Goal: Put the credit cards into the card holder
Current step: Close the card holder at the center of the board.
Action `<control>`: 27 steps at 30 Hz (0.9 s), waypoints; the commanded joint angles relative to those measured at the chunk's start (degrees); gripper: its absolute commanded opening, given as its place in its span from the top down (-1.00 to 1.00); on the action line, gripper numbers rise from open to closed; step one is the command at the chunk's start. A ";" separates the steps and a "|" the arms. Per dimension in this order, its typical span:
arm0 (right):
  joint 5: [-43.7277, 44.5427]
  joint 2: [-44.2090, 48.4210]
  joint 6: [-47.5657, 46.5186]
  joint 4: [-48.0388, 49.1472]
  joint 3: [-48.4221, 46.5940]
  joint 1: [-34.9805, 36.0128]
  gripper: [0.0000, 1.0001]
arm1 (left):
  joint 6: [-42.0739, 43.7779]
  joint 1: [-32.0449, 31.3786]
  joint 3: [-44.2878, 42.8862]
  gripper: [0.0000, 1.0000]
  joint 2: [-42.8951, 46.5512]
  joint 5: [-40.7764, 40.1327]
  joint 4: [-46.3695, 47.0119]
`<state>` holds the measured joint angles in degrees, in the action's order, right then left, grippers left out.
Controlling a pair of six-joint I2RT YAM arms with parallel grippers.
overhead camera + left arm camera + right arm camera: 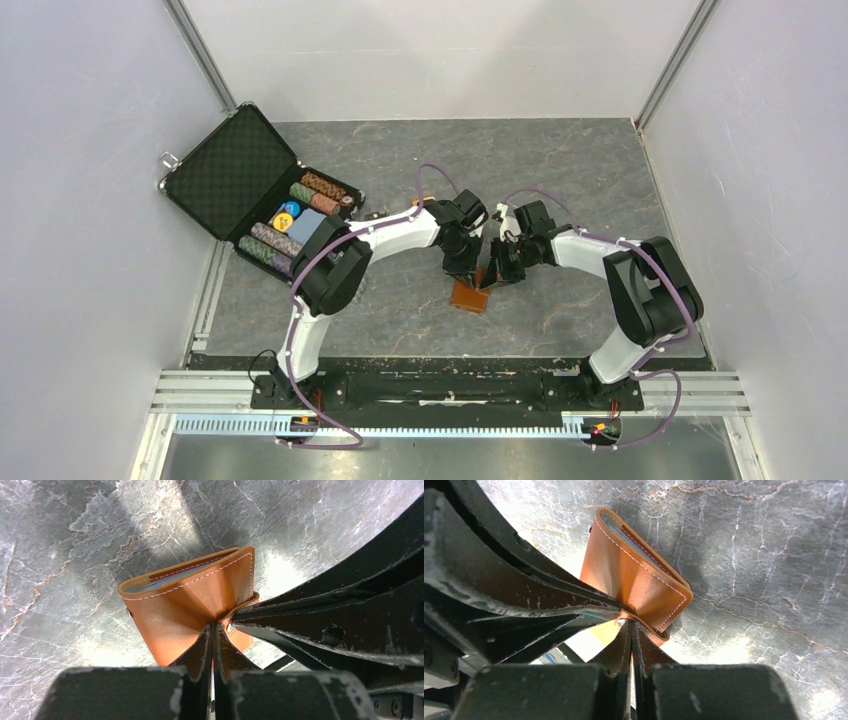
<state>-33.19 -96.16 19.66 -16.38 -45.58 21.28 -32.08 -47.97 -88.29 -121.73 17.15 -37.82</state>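
1. While both arms meet mid-table in the top view, left gripper (466, 268) and right gripper (497, 275) crowd right above the card holder (470, 295), well apart from the open black briefcase (235, 170).
2. Left wrist: fingers (200, 650) squeezed narrow, pinching the folded card holder's snap tab; pale blue lining (165, 580) peeks out.
3. Right wrist: jaws nearly closed, nipping the card holder's snap tab (650, 631).

Right hand (630, 627) crowds wallet (634, 575), seemingly shut
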 commanded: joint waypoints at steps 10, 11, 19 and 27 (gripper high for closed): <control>6.52 2.46 -3.60 1.20 0.78 2.00 1.00 | 3.52 0.50 3.21 0.96 0.87 -2.21 4.94; 5.78 2.68 -3.20 1.40 0.69 1.57 1.00 | 3.62 0.61 3.16 0.95 1.39 -2.14 4.95; 2.26 4.95 -2.22 1.94 0.14 -1.21 1.00 | 3.00 1.20 4.09 0.96 6.18 -0.54 6.80; 1.34 6.65 -2.33 1.98 0.06 -1.94 1.00 | 1.71 1.97 5.62 0.95 9.21 0.06 8.87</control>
<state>-31.79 -91.90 17.93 -15.66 -45.41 19.57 -31.48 -46.76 -83.61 -116.49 18.00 -32.08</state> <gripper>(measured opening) 0.003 0.027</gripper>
